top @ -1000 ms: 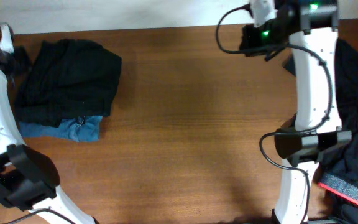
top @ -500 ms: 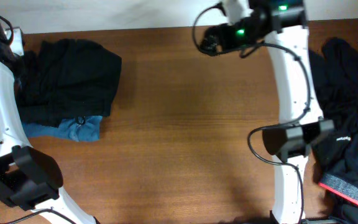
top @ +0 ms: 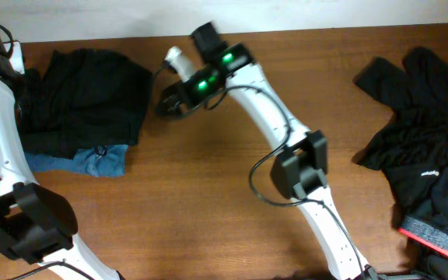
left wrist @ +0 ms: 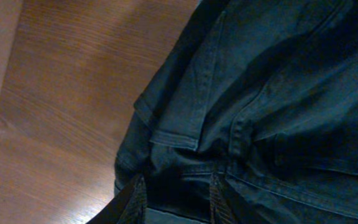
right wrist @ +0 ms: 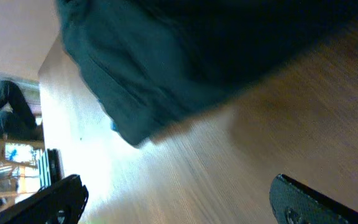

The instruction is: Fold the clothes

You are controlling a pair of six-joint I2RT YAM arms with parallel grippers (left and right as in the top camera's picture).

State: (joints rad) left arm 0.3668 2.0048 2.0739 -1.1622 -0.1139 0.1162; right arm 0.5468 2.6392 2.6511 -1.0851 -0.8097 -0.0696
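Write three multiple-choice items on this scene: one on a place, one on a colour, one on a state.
1. Where is the blue denim?
A) in the middle of the table
B) poking out beneath the folded black pile on the left
C) hanging off the right edge

2. What colour are the lights on the right arm?
A) red
B) blue
C) green

3. The right gripper is:
A) open and empty
B) shut on cloth
C) shut and empty

Answers:
1. B: the denim shows at the pile's near edge.
2. C: green glows near the wrist.
3. A: the right wrist view shows its fingers wide apart, with nothing between them.
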